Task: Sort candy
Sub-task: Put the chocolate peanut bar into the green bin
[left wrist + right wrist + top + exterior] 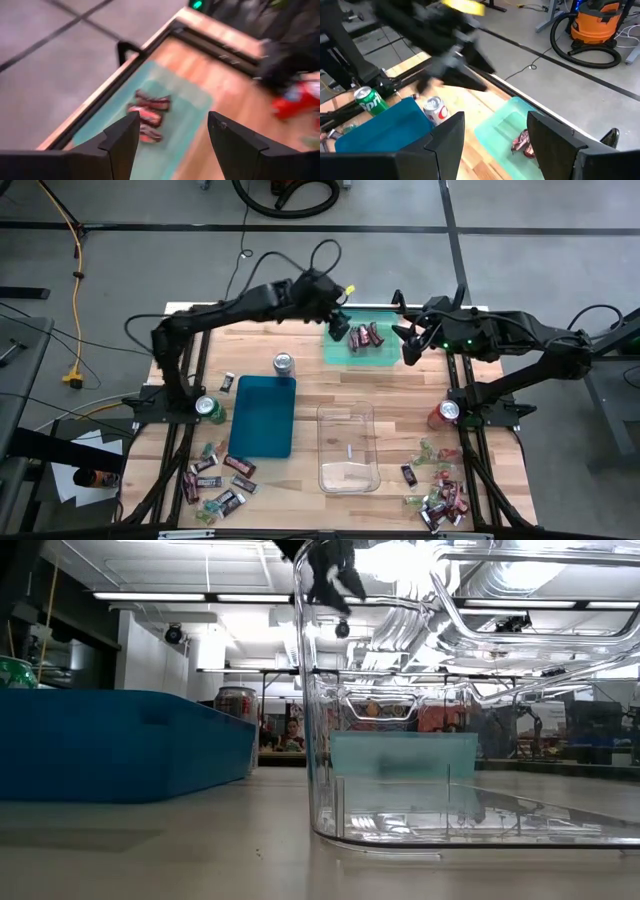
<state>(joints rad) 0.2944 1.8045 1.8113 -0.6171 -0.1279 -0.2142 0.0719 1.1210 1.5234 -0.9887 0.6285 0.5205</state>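
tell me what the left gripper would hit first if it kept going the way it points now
Probably the dark red candy bars in the pale green tray; the open left gripper aims straight at them, though the depth is unclear.

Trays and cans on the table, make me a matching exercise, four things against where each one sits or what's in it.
Things:
1. light green tray
2. blue tray
3. clear bin
4. green can

Descriptions:
A. empty, in the middle of the table between the two candy piles
B. holds a few dark red bars, at the far edge
C. stands just left of the blue tray
D. empty, left of the clear bin

Pairs: 1-B, 2-D, 3-A, 4-C
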